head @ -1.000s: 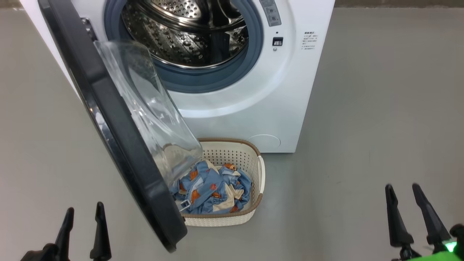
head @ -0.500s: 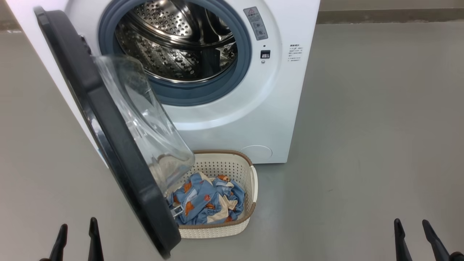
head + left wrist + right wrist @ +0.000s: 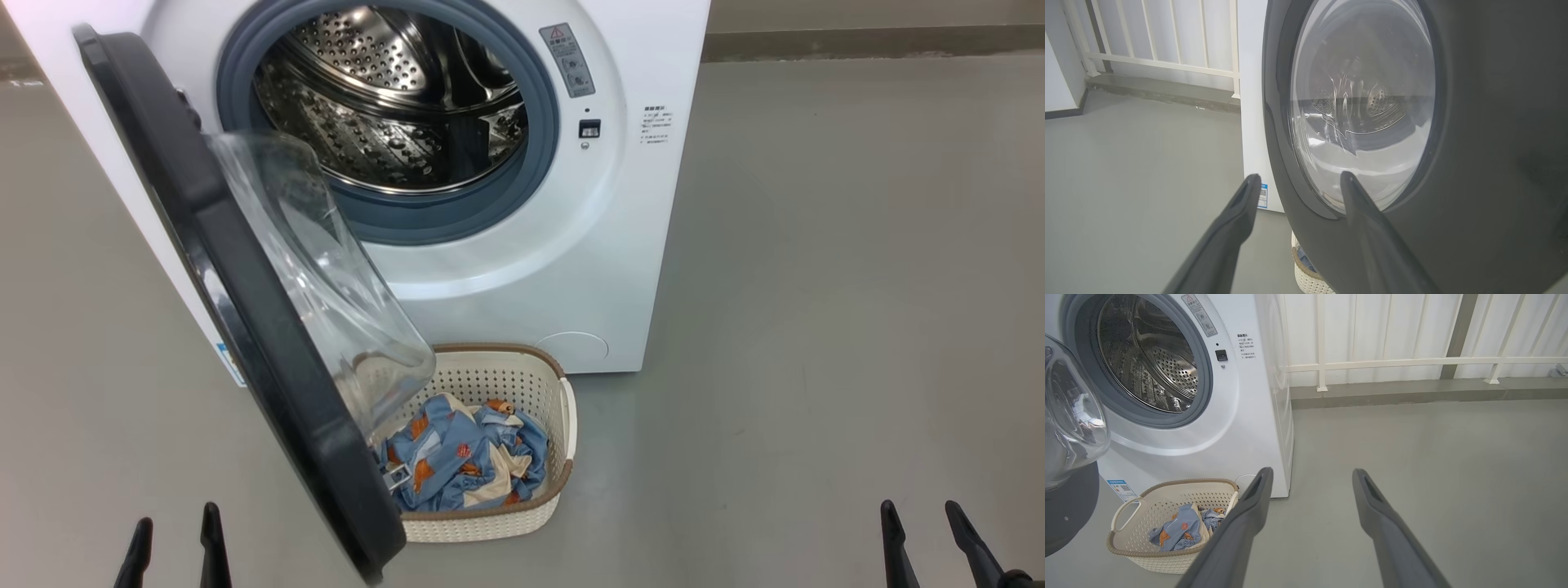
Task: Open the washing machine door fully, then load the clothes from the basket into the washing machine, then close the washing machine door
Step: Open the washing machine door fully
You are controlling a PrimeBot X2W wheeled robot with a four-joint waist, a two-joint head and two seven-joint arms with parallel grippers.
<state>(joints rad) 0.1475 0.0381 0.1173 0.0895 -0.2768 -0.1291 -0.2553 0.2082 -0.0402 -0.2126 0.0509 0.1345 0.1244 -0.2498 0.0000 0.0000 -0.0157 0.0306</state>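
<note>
The white washing machine (image 3: 522, 269) stands ahead with its steel drum exposed. Its black-rimmed washing machine door (image 3: 245, 327) hangs partly open, swung out over the left side of the basket (image 3: 563, 408). Blue clothes (image 3: 465, 461) with orange prints lie bundled in that cream basket (image 3: 1126, 547) on the floor. My left gripper (image 3: 175, 531) is open at the lower left, just outside the door's outer face (image 3: 1474, 163), holding nothing. At the lower right my right gripper (image 3: 918, 527) is open and empty, away from the basket. The clothes (image 3: 1180, 531) show in the right wrist view too.
Grey floor (image 3: 816, 327) spreads to the right of the machine and left of the door. A white railing (image 3: 1412, 361) on a low concrete kerb runs behind the machine. A blue label (image 3: 1262, 196) sits low on the machine's front.
The head view has shifted, so machine and basket sit lower and further left. Both grippers now show lower in the picture, only their fingertips visible. The door and clothes look unmoved.
</note>
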